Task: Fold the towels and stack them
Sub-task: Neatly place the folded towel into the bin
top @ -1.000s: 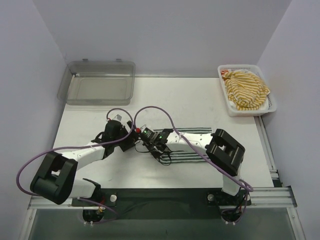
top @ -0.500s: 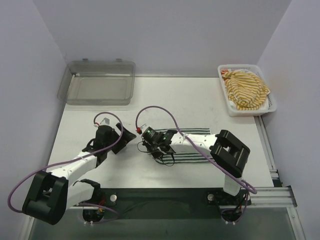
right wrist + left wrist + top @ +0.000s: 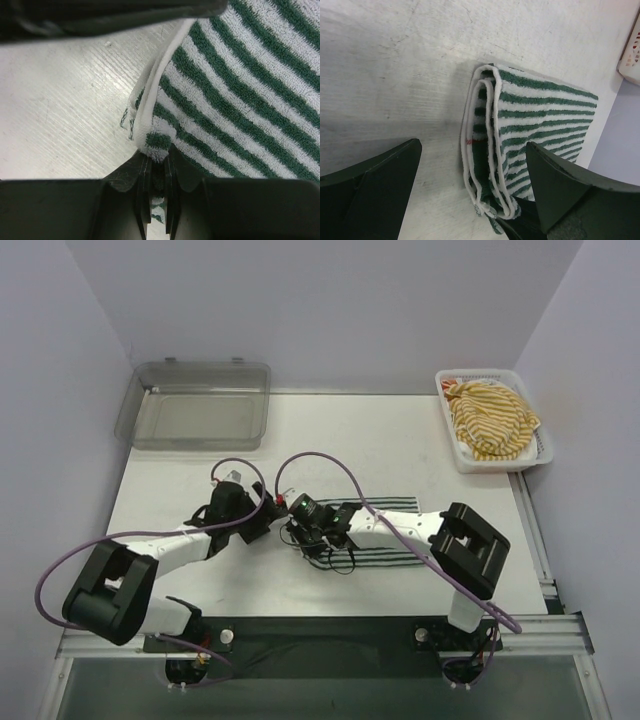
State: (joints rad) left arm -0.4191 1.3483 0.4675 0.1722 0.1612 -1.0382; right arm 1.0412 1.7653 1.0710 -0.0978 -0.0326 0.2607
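Green-striped towel (image 3: 392, 506): folded and flat on the tabletop (image 3: 350, 440), just ahead of the arms. Its layered hems stack at the left end.
Right claw (image 3: 305, 535): pinched nearly shut on a corner at that left end. The wrist view shows the white hem clamped tight between the fingers.
Left claw (image 3: 268, 518): spread wide and gripping nothing. It hangs low over the tabletop just left of the towel, and its wrist view frames the folded end between its two fingers.
Yellow-striped towel (image 3: 490, 418): bunched up in the white basket (image 3: 478, 465), far right, well apart from the action.
Grey tray (image 3: 200, 415): sits at the far left corner.
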